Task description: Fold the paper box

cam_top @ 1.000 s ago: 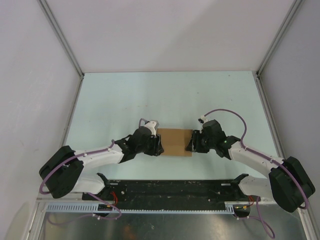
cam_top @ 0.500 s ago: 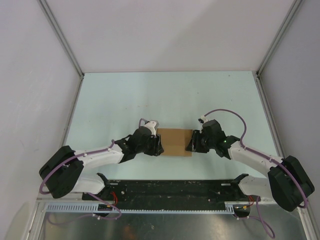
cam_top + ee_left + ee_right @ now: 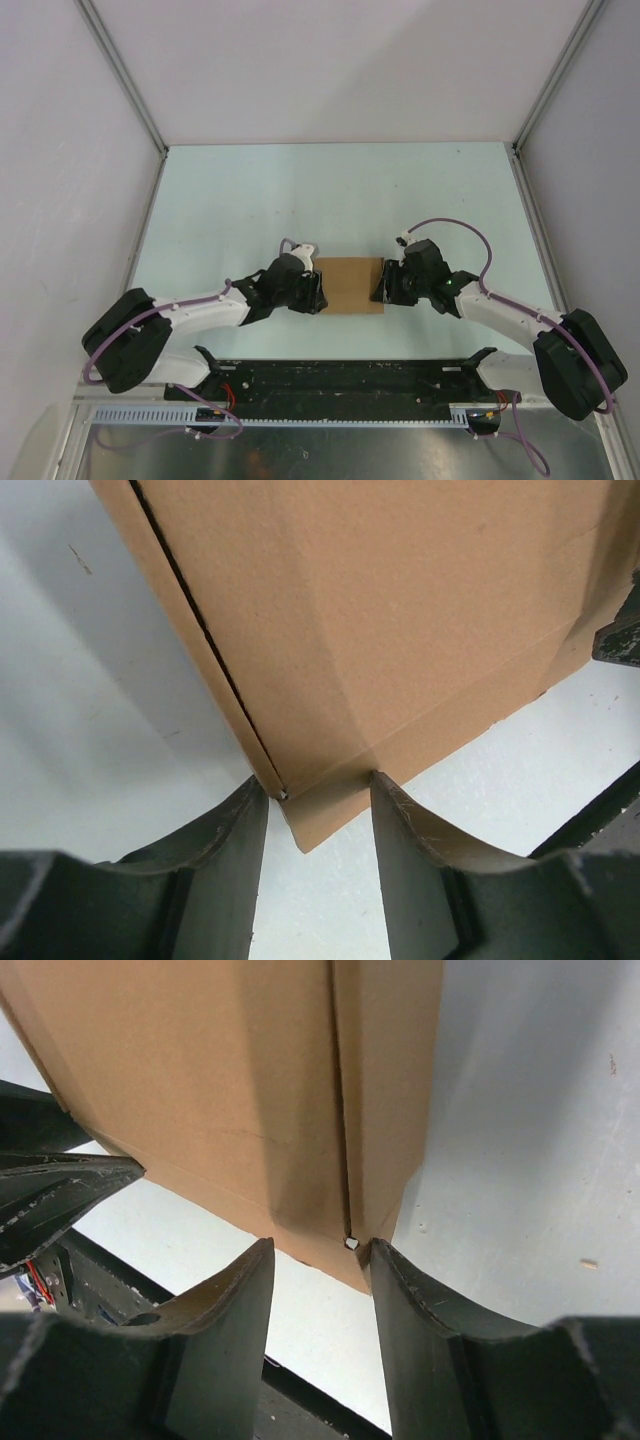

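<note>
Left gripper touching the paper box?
Touching. Left wrist view: paper box corner sits between left gripper fingers, meeting both, no gap.

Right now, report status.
Left gripper clamped on one end of the paper box. Right gripper clamped on the other end. Nothing in the way.

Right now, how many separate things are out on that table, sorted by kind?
paper box, brown cardboard: 1
Robot grippers, one at each end of the box: 2 (left gripper, right gripper)
Total: 3
</note>
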You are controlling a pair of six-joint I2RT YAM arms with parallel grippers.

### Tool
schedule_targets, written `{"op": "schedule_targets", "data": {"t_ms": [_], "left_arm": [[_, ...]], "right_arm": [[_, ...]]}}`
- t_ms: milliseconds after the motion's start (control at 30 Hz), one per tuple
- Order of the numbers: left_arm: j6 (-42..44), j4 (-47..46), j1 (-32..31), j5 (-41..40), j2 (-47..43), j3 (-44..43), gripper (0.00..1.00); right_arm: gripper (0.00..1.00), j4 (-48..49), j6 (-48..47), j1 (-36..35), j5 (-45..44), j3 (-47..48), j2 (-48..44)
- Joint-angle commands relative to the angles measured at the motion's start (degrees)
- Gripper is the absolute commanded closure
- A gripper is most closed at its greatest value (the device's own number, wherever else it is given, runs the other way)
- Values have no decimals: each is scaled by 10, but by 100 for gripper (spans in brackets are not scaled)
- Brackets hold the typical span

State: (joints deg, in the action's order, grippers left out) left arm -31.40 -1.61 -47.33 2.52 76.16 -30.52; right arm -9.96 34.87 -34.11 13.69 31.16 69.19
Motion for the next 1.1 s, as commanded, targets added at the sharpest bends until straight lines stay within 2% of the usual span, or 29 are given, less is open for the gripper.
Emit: {"op": "schedule_targets", "data": {"t_ms": [0, 200, 600, 1067], "left_arm": [[13, -37, -3, 24, 15, -17, 51], [16, -36, -3, 24, 12, -20, 51], [24, -11, 0, 15, -53, -18, 45], [39, 12, 10, 1, -71, -14, 39]], "right_arm": [[50, 34, -10, -5, -1, 8, -4], [44, 29, -19, -2, -9, 7, -15], [40, 29, -25, 9, -6, 7, -31], [39, 20, -35, 19, -3, 8, -34]]}}
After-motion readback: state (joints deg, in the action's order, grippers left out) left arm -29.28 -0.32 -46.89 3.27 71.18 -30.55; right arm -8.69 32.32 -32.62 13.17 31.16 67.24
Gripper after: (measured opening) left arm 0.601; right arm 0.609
